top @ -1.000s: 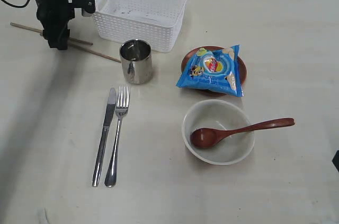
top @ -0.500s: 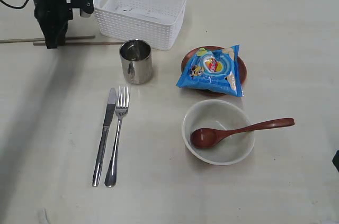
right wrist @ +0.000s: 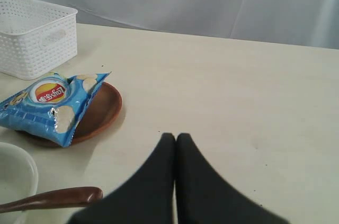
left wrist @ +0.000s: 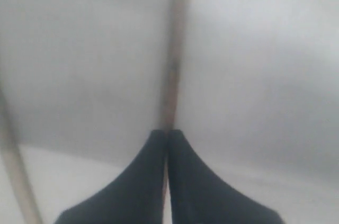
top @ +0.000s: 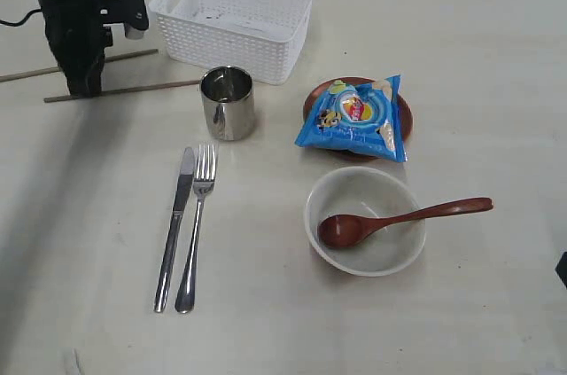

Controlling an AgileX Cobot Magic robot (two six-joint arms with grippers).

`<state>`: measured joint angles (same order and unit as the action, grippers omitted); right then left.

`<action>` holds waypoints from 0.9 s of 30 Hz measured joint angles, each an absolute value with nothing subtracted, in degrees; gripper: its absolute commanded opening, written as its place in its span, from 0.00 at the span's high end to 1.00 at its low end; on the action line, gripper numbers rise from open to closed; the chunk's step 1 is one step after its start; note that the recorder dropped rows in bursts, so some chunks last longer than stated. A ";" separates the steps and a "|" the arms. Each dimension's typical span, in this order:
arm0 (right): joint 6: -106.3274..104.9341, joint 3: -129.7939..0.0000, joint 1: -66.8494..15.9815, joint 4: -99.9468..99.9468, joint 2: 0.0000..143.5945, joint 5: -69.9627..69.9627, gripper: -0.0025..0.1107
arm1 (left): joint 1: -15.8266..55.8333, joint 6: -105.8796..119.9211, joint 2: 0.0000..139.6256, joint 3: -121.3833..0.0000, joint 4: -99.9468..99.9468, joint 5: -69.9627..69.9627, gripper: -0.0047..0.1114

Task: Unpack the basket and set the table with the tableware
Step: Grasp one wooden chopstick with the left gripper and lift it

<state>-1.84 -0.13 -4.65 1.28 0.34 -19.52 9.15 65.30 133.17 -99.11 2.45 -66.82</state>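
Chopstick placement in hand, the basket [top: 230,51] at eleven o'clock appearing already emptied.
Left gripper [top: 84,87] is seen clamped together on one chopstick [top: 151,87] at ten o'clock of the surface [top: 89,242], with the second chopstick [top: 124,57] lying just beyond it. Cup [top: 228,103], knife [top: 174,224], fork [top: 197,233], bowl [top: 330,189] with spoon [top: 425,212] and plate [top: 404,113] are laid out from six to three o'clock. The right gripper [right wrist: 175,139] is pressed together on nothing, near the spoon's handle. Next, the held stick is judged to need carrying beside the setting, laying flat and releasing; the other is then to be fetched alongside it.
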 measured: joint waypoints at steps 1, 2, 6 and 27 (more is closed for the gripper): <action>-1.84 -0.13 -4.65 1.28 0.34 -19.52 0.98 | 9.15 65.30 131.97 -96.69 3.27 -66.93 0.96; -1.84 -0.13 -4.65 1.28 0.34 -19.52 0.98 | 9.15 65.30 131.36 -95.51 3.85 -67.20 0.96; -1.84 -0.13 -4.65 1.28 0.34 -19.52 0.98 | 9.15 65.01 128.02 -90.71 7.02 -69.10 0.96; -1.84 -0.13 -4.65 1.28 0.34 -19.52 0.98 | 8.57 58.49 119.39 -86.07 -12.06 -69.53 0.43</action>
